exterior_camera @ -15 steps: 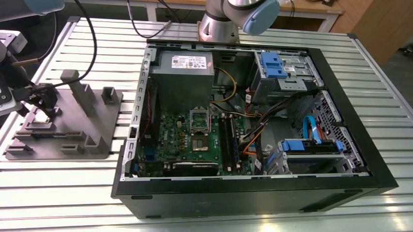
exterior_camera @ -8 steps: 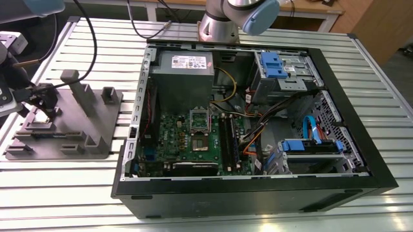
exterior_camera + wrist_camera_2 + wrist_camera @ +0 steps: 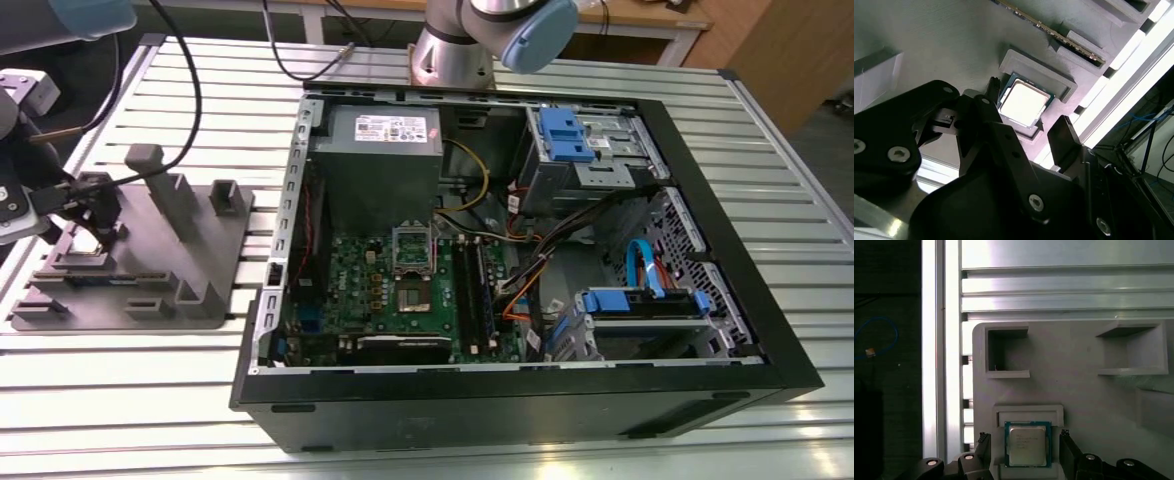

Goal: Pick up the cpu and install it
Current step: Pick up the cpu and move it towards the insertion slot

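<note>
Pick-up stage, judging by the layout: hand (image 3: 1024,440) poised over the cpu (image 3: 1027,444), spread wide enough to straddle it, gripping nothing, one dark finger (image 3: 983,452) off each of two opposite edges with a gap on both sides. Cpu lying flat in a shallow square recess of the grey fixture (image 3: 187,250), out on the slatted worktop (image 3: 174,80) at the exterior view's left, well apart from the open computer case (image 3: 534,250) and the bare socket (image 3: 411,290) on its board. Likely calls for an even, centred squeeze on those edges, then a level lift clear of the recess lip. Thin, square, pale silvery lid with faint print and a dark green rim; bright glare off the metal in the second wrist view.
</note>
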`<state>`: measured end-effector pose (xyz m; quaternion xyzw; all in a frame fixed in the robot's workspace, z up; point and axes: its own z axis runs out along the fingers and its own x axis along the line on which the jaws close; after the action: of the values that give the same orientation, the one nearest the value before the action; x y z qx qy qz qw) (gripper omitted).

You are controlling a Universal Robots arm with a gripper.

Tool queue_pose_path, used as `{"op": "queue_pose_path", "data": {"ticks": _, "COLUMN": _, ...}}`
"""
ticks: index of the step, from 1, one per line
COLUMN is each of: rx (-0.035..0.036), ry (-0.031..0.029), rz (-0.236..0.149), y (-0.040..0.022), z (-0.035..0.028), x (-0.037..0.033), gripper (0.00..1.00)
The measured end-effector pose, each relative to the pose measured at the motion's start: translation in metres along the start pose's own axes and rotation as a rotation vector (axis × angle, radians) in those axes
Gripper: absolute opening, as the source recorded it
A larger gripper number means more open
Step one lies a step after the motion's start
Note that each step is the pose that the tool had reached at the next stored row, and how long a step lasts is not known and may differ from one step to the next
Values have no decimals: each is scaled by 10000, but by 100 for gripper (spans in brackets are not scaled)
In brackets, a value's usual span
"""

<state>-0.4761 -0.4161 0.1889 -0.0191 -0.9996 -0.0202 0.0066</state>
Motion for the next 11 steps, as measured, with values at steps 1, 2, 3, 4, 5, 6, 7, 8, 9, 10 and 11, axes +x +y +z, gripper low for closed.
{"op": "queue_pose_path", "data": {"ticks": 1, "rx": 1, "ry": 1, "rz": -1, "y": 0, "z": 5, "x": 0, "gripper": 65}}
{"op": "queue_pose_path", "data": {"ticks": 2, "rx": 0, "ry": 1, "rz": 0, "y": -1, "z": 10, "x": 0, "gripper": 65}}
{"op": "queue_pose_path", "data": {"ticks": 3, "rx": 0, "ry": 1, "rz": 0, "y": -1, "z": 15, "x": 0, "gripper": 65}}
{"op": "queue_pose_path", "data": {"ticks": 4, "rx": 1, "ry": 1, "rz": 0, "y": -1, "z": 19, "x": 0, "gripper": 65}}
{"op": "queue_pose_path", "data": {"ticks": 5, "rx": 1, "ry": 2, "rz": 0, "y": -1, "z": 22, "x": 0, "gripper": 65}}
{"op": "queue_pose_path", "data": {"ticks": 6, "rx": 0, "ry": 1, "rz": 0, "y": -1, "z": 27, "x": 0, "gripper": 65}}
{"op": "queue_pose_path", "data": {"ticks": 7, "rx": 0, "ry": 0, "rz": 0, "y": -1, "z": 33, "x": 0, "gripper": 65}}
{"op": "queue_pose_path", "data": {"ticks": 8, "rx": 0, "ry": 0, "rz": 0, "y": -2, "z": 38, "x": -1, "gripper": 65}}
{"op": "queue_pose_path", "data": {"ticks": 9, "rx": 0, "ry": 1, "rz": 0, "y": -3, "z": 56, "x": -1, "gripper": 65}}
{"op": "queue_pose_path", "data": {"ticks": 10, "rx": 1, "ry": 1, "rz": 0, "y": -3, "z": 82, "x": -1, "gripper": 65}}
{"op": "queue_pose_path", "data": {"ticks": 11, "rx": 1, "ry": 1, "rz": 0, "y": -4, "z": 86, "x": -1, "gripper": 65}}
